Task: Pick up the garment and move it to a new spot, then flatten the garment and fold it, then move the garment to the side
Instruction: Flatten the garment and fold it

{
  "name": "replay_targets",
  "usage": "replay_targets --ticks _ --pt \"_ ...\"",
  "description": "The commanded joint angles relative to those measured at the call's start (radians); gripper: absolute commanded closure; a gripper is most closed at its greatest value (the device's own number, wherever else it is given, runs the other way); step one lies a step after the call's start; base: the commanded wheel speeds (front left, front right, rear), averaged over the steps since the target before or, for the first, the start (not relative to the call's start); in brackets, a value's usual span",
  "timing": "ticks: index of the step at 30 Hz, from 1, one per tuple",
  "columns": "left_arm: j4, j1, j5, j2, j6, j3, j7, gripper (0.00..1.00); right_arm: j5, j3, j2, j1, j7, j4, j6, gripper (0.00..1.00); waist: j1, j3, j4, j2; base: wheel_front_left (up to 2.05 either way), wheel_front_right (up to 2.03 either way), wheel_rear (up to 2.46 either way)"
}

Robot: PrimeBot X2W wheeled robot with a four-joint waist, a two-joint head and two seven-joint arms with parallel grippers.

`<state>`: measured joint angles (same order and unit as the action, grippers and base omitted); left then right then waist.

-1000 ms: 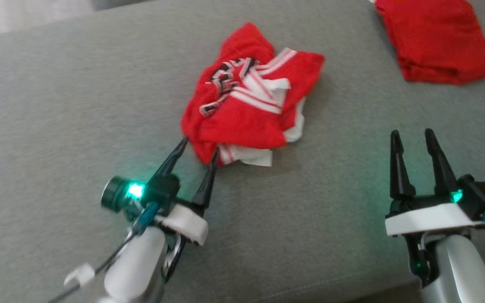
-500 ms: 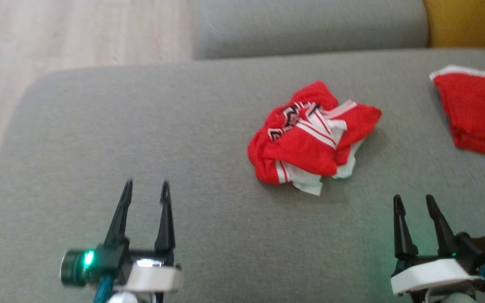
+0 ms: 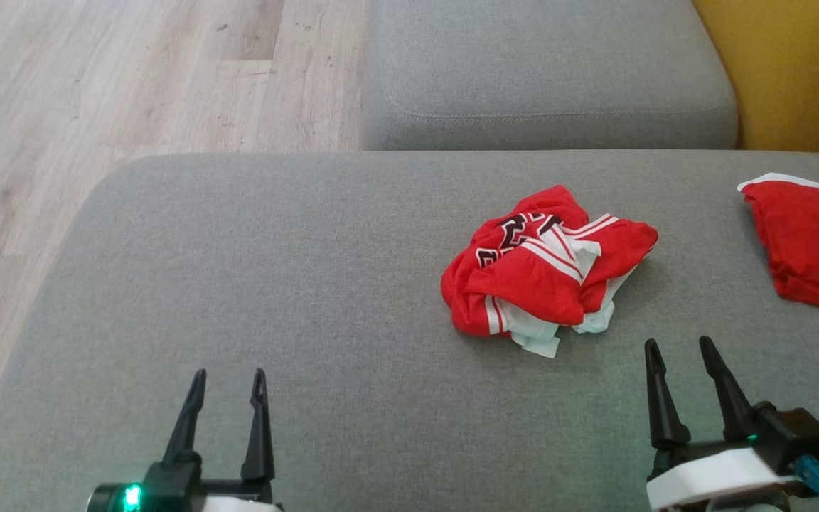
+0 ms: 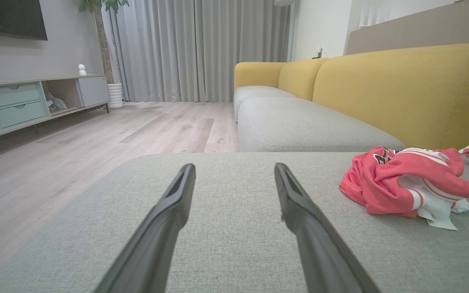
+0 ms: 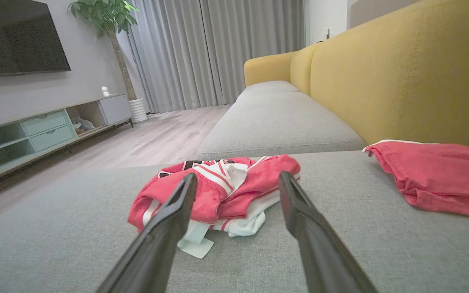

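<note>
A crumpled red garment (image 3: 544, 270) with white stripes and black lettering lies in a heap on the grey sofa seat (image 3: 296, 284), right of centre. It also lies at the right in the left wrist view (image 4: 409, 183) and just beyond the fingertips in the right wrist view (image 5: 218, 191). My left gripper (image 3: 230, 375) is open near the front edge, well to the left of the heap and apart from it. My right gripper (image 3: 677, 345) is open too, a short way in front and right of the garment, holding nothing.
A second red cloth (image 3: 815, 245) lies folded at the seat's right edge, below the yellow backrest (image 3: 793, 71). Another grey cushion (image 3: 544, 78) sits beyond. Wooden floor (image 3: 97, 92) lies past the seat's rounded left edge. A TV cabinet (image 5: 35, 130) stands across the room.
My left gripper has drawn back from the garment's lower corner to the front left, open throughout. The head camera has tilted up and back, so the whole scene has shifted.
</note>
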<state>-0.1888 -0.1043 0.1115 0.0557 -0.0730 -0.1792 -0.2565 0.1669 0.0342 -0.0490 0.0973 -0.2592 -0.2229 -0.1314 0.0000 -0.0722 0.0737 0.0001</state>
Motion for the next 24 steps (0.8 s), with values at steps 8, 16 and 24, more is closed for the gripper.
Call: replay_targets --ticks 8,16,24 --pt "0.015 0.052 -0.019 -0.005 0.015 0.053 -0.005 0.0 0.004 0.028 -0.022 -0.015 -0.003 0.017 0.001 0.0 0.0 -0.003 -0.003 -0.0001 0.0 0.0 0.0" --pt "0.018 0.062 -0.013 -0.005 0.016 0.05 -0.005 0.0 0.003 0.03 -0.02 -0.007 -0.003 0.015 0.001 0.0 0.0 0.0 -0.004 -0.0001 0.0 0.0 0.0" --pt "0.004 0.081 -0.001 -0.005 0.014 0.035 -0.005 0.0 -0.004 0.048 -0.019 0.007 -0.003 0.022 0.001 0.0 0.0 0.006 -0.011 -0.0001 0.0 0.0 0.0"
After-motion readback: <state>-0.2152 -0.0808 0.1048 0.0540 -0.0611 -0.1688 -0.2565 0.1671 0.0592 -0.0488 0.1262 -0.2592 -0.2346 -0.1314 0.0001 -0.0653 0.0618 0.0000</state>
